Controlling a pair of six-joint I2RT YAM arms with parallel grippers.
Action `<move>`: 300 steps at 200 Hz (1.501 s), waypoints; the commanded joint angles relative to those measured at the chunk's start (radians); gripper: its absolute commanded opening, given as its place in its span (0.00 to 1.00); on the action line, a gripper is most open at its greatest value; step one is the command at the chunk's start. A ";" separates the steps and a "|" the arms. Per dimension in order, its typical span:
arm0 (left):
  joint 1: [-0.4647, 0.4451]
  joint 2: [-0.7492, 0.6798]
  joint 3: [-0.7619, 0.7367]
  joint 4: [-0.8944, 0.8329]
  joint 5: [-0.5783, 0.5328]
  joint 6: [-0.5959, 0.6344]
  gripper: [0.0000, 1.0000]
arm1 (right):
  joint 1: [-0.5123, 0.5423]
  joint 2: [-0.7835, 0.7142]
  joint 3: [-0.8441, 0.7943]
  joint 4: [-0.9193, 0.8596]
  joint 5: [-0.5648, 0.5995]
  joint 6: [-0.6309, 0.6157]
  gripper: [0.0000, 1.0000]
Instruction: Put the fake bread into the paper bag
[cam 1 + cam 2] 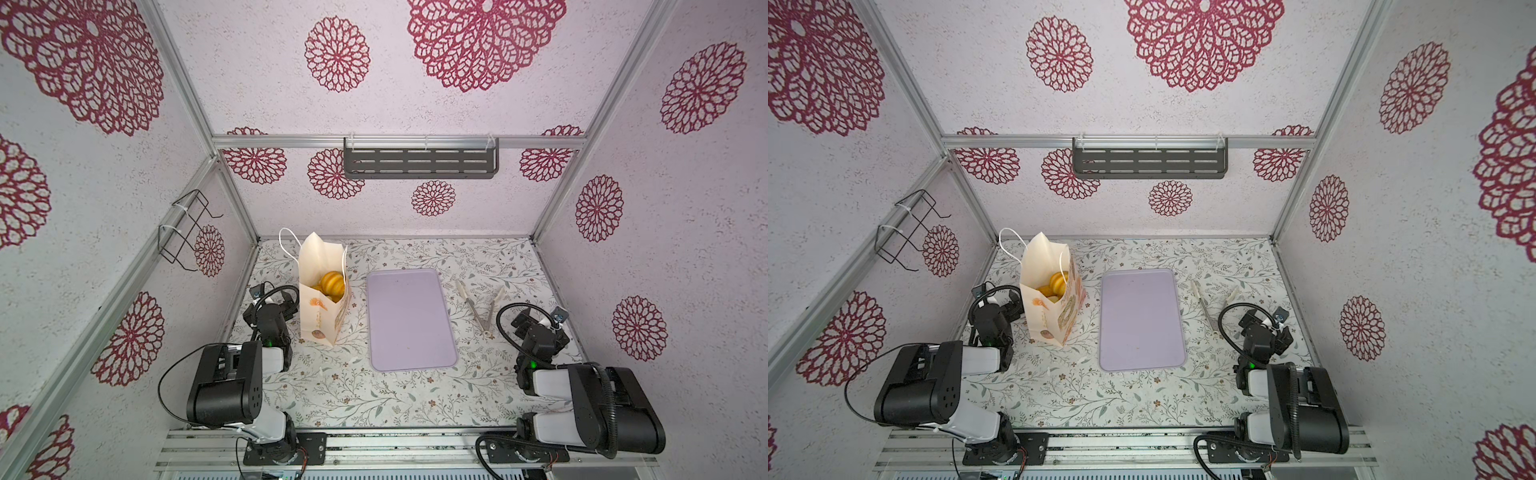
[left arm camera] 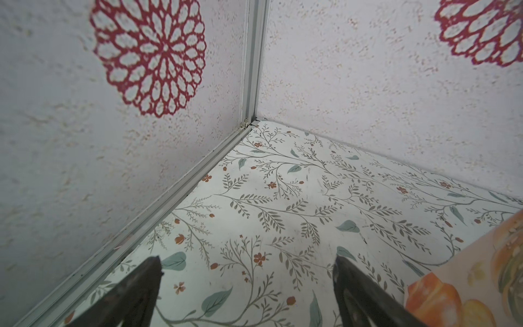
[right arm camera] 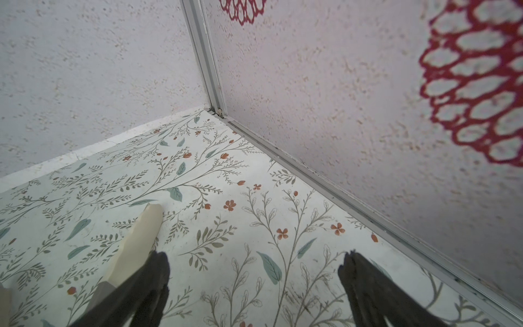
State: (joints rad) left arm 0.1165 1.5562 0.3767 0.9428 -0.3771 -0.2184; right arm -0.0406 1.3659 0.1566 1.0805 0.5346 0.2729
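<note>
Three flower-papered walls [image 1: 386, 104] enclose a leaf-printed tabletop [image 1: 374, 399]; paper bag [image 1: 319, 309] beside tray [image 1: 411, 320].

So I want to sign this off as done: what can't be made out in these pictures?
- How many fake bread pieces: both top views, walls of the paper bag hide all but the top few.
- Tongs: in a top view the right arm covers one leg; the right wrist view shows little beyond a cream tip.
- Paper bag, left wrist view: only a printed corner, cut by the edge.

Pale textured walls [image 1: 382, 104], crimson rosettes [image 1: 337, 54] round the grey slotted shelf [image 1: 419, 164]; leafy-print tabletop [image 1: 353, 390] below it, wire rack [image 1: 185, 226] left.
</note>
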 commanded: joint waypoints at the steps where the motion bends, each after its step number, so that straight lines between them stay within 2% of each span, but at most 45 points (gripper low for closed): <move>1: 0.002 0.002 -0.005 0.043 -0.004 0.023 0.97 | 0.000 0.014 0.035 0.048 -0.049 -0.048 0.99; 33: 0.002 0.002 -0.005 0.045 -0.004 0.024 0.97 | 0.021 0.039 0.052 0.058 -0.106 -0.103 0.99; 78: 0.002 0.002 -0.006 0.046 -0.003 0.024 0.97 | 0.096 0.132 0.036 0.190 -0.170 -0.221 0.99; 87: 0.002 0.002 -0.006 0.045 -0.002 0.024 0.97 | 0.100 0.205 0.001 0.365 -0.131 -0.235 0.99; 97: 0.002 0.003 -0.008 0.047 -0.003 0.024 0.97 | 0.107 0.155 -0.018 0.310 -0.129 -0.219 0.99; 108: 0.002 0.002 -0.009 0.050 0.004 0.024 0.97 | 0.103 0.200 -0.022 0.396 -0.110 -0.228 0.99; 129: 0.002 0.003 -0.007 0.049 0.004 0.028 0.97 | 0.096 0.181 0.054 0.233 -0.144 -0.222 0.99; 138: 0.002 0.002 -0.006 0.046 0.004 0.025 0.97 | 0.097 0.170 0.099 0.112 -0.174 -0.226 0.99; 147: 0.002 0.005 -0.006 0.047 0.004 0.025 0.97 | 0.096 0.180 0.086 0.165 -0.178 -0.234 0.99; 154: 0.001 0.002 -0.007 0.047 0.004 0.025 0.97 | 0.095 0.171 0.094 0.126 -0.177 -0.225 0.99; 300: -0.017 0.007 0.019 0.005 -0.002 0.051 0.97 | 0.106 0.177 0.083 0.162 -0.151 -0.239 0.99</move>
State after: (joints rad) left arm 0.1101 1.5562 0.3790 0.9524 -0.3771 -0.1860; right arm 0.0608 1.5539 0.2371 1.2068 0.3664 0.0441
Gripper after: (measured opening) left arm 0.971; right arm 0.989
